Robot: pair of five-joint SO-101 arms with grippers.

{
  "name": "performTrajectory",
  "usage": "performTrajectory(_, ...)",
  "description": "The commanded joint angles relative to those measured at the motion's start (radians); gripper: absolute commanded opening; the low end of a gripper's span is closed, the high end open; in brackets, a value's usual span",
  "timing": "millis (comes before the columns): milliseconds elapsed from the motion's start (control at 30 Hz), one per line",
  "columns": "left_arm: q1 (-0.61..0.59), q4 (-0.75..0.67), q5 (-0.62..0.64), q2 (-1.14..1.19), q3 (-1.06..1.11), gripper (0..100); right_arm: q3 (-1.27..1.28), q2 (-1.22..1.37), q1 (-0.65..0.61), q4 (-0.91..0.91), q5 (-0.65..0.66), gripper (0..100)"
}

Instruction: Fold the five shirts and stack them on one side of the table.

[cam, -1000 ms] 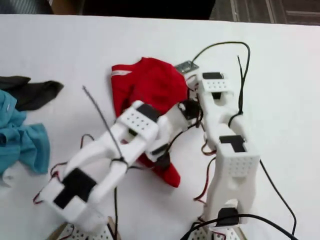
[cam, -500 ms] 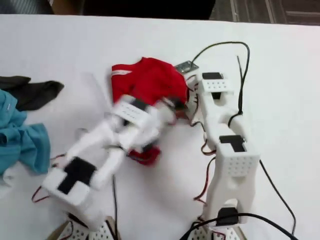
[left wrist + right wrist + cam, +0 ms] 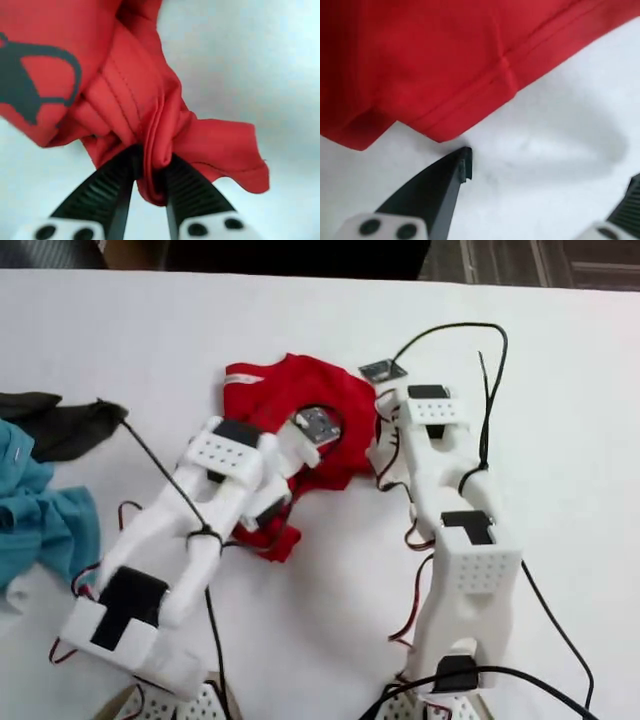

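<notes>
Red shirt [image 3: 290, 400]: lies bunched up near the middle of the white table, in front of both arms. It has a dark print on it, seen in the left wrist view [image 3: 75, 45]. One hemmed edge lies flat on the table in the right wrist view [image 3: 420, 65].
Left gripper [image 3: 150, 162]: its two black fingers are pinched tight on a fold of the red shirt. In the high view it sits on top of the shirt [image 3: 315, 425].
Right gripper [image 3: 550, 175]: its fingers are spread wide with nothing between them. One black fingertip [image 3: 462, 162] is just beside the shirt's hem, down near the table.
Left arm [image 3: 190, 530]: white, slants from the near edge up to the shirt.
Right arm [image 3: 450, 510]: white, runs from the near edge to the shirt's right side.
Blue shirt [image 3: 45, 510]: crumpled at the left edge of the table, well apart from the red one.
Dark shirt [image 3: 60, 425]: crumpled just behind the blue shirt, touching it.
Cables [image 3: 450, 330]: black, looping over the right arm.
Table [image 3: 580, 440]: white and flat.
</notes>
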Motion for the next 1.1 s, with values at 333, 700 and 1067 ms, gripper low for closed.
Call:
performTrajectory(333,-0.448,0.172,-0.29,-0.348,-0.042,2,-0.011,-0.15,0.064,0.087,-0.075,36.7)
performTrajectory(700,-0.672,-0.017,-0.358,-0.526,-0.111,2,0.029,-0.51,-0.019,0.257,0.196,36.6)
performTrajectory(1067,-0.839,-0.41,-0.35,-0.334,0.209,6,0.417,-0.524,-0.377,-0.045,0.236,36.6)
